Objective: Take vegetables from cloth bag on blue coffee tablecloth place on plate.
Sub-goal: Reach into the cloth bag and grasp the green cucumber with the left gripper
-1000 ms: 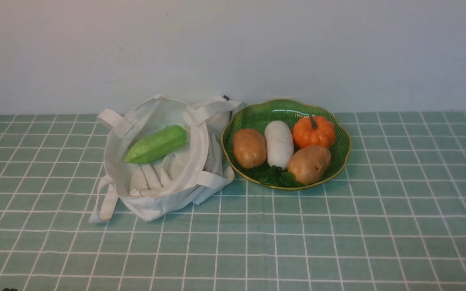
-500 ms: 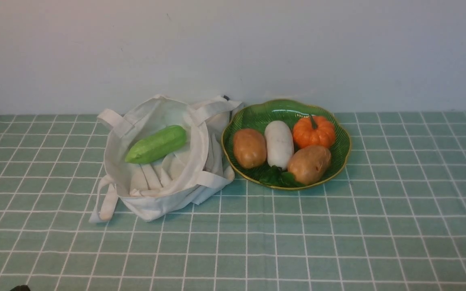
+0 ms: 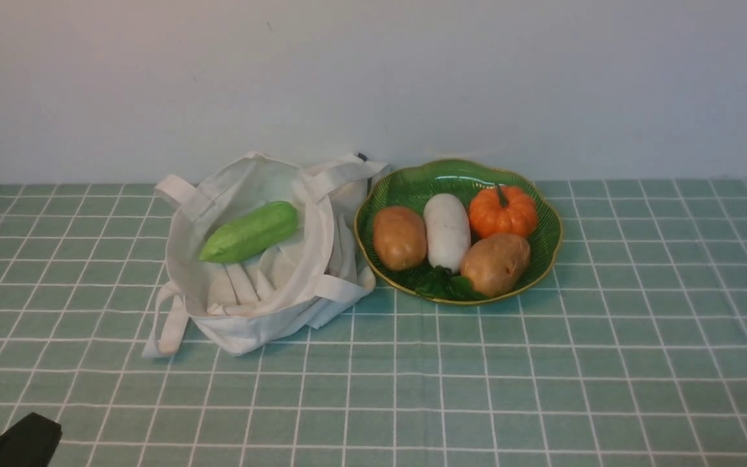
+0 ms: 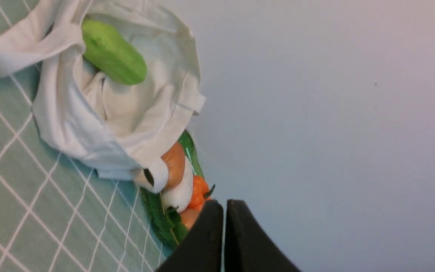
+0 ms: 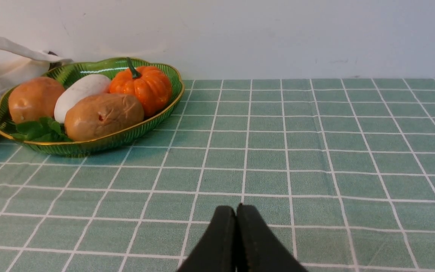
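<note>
A light-green cucumber [image 3: 249, 232] lies inside the open off-white cloth bag [image 3: 270, 305] on the checked tablecloth [image 3: 477, 376]; both show in the left wrist view, cucumber [image 4: 112, 52] and bag [image 4: 89, 124]. The green plate [image 3: 542, 259] stands just right of the bag and also shows in the right wrist view [image 5: 89, 147]. My left gripper [image 4: 224, 206] is shut and empty, its black tip at the front view's lower left corner [image 3: 20, 444], far from the bag. My right gripper [image 5: 236, 211] is shut and empty, low over the cloth, out of the front view.
On the plate lie two brown potatoes [image 3: 399, 237] [image 3: 495, 263], a white radish [image 3: 447, 231], an orange pumpkin [image 3: 502, 211] and green leaves [image 3: 445, 284]. A pale wall [image 3: 373, 84] stands right behind bag and plate.
My left gripper's black tip has risen into the front view's lower left corner. Bag, cucumber and plate have not moved.
</note>
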`<state>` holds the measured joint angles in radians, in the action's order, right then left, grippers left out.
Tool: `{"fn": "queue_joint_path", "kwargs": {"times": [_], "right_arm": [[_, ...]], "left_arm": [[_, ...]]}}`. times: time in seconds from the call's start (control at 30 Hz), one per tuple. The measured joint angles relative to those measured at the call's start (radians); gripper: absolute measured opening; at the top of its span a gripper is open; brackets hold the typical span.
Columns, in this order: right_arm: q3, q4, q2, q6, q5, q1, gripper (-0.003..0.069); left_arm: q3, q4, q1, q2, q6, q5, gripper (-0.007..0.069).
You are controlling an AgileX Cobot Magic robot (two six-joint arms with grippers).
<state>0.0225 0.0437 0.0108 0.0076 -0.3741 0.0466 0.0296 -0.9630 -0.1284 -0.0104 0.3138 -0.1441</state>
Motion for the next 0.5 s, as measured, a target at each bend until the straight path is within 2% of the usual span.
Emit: {"fn": "queue_joint_path", "kwargs": {"times": [0.03, 0.13, 0.3, 0.43, 0.47, 0.5], "right_arm": [[0.0, 0.0, 0.0, 0.0, 0.0, 0.0, -0.0016], [0.0, 0.0, 0.0, 0.0, 0.0, 0.0, -0.0016], [0.0, 0.0, 0.0, 0.0, 0.0, 0.0, -0.0016], [0.0, 0.0, 0.0, 0.0, 0.0, 0.0, -0.0016], [0.0, 0.0, 0.0, 0.0, 0.0, 0.0, -0.0016], [0.0, 0.0, 0.0, 0.0, 0.0, 0.0, -0.0016]], "left_arm": [[-0.008, 0.021, 0.001, 0.0, -0.079, -0.002, -0.0005], [-0.097, 0.038, 0.001, 0.013, -0.186, -0.067, -0.0005], [-0.323, 0.102, 0.001, 0.218, -0.268, -0.218, -0.0005], [-0.572, 0.303, 0.001, 0.631, -0.281, -0.521, -0.0005], [-0.581, 0.327, 0.001, 0.651, -0.283, -0.532, -0.0005], [-0.648, 0.405, 0.001, 0.778, -0.292, -0.583, -0.0005]]}}
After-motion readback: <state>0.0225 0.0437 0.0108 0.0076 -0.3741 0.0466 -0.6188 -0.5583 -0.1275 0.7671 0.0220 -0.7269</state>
